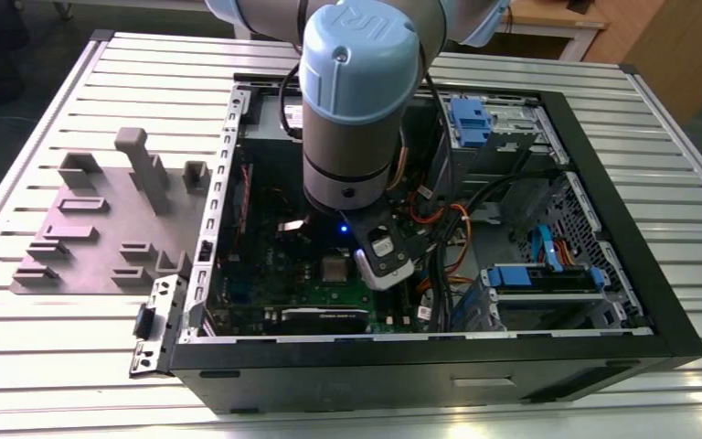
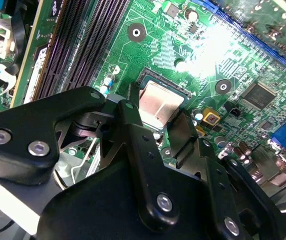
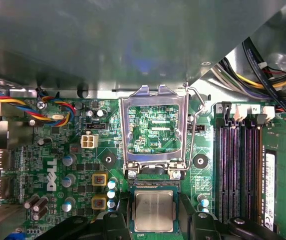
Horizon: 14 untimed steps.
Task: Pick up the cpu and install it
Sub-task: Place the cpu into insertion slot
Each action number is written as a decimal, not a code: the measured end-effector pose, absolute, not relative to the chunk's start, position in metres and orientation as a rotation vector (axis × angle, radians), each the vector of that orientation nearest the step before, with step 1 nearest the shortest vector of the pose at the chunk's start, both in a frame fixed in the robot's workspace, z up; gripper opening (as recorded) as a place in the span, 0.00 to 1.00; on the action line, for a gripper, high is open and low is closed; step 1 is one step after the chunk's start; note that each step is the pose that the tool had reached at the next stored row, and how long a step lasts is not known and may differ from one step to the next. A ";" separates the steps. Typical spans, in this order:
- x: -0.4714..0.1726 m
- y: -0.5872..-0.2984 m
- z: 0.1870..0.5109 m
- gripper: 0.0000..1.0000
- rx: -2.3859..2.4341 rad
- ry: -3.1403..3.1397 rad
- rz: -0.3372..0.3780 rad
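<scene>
One arm (image 1: 351,119) is reaching down into the open case (image 1: 643,283), its end hanging over the green board (image 1: 326,294). In the second wrist view the gripper (image 2: 157,106) is straddling the cpu (image 2: 158,100) — fingers (image 2: 135,135) standing apart, one at each side — and the cpu is lying flat in its socket (image 2: 147,76). In the first wrist view the cpu (image 3: 154,210) is sitting between the fingertips, just beside the raised latch frame (image 3: 155,125).

Both wrist views close over motherboard (image 3: 113,122)
</scene>
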State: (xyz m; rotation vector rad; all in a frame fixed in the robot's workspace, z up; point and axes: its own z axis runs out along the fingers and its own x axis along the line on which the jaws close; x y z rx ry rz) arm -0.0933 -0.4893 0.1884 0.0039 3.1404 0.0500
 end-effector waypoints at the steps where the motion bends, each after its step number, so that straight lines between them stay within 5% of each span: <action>1: -0.093 -0.489 0.188 0.47 0.004 3.140 0.050; 14: -0.093 -0.489 0.189 0.47 0.005 3.140 0.035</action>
